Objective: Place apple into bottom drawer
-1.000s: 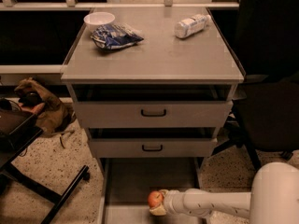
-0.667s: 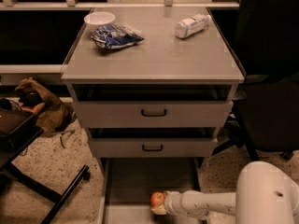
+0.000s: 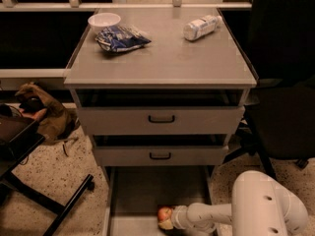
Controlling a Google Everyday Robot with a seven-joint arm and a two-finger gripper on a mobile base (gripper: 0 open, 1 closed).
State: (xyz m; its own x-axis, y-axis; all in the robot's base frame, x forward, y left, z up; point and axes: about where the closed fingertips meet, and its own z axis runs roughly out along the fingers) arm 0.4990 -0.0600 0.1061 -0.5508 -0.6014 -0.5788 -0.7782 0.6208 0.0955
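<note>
The bottom drawer [image 3: 147,191] is pulled out at the foot of the grey cabinet, its flat grey floor showing. The small red-orange apple [image 3: 164,214] sits low over the drawer floor near its front. My gripper [image 3: 168,219] reaches in from the right on a white arm [image 3: 261,205] and is closed around the apple, holding it just inside the drawer.
Two upper drawers with black handles [image 3: 161,118] are shut above. On the cabinet top lie a white bowl [image 3: 104,20], a blue chip bag [image 3: 120,37] and a plastic bottle [image 3: 202,27]. A black chair [image 3: 280,112] stands right; a dark stand leg [image 3: 69,205] and brown bag [image 3: 47,112] left.
The arm's white body has come further into view at the lower right. The apple and gripper have moved down toward the drawer floor.
</note>
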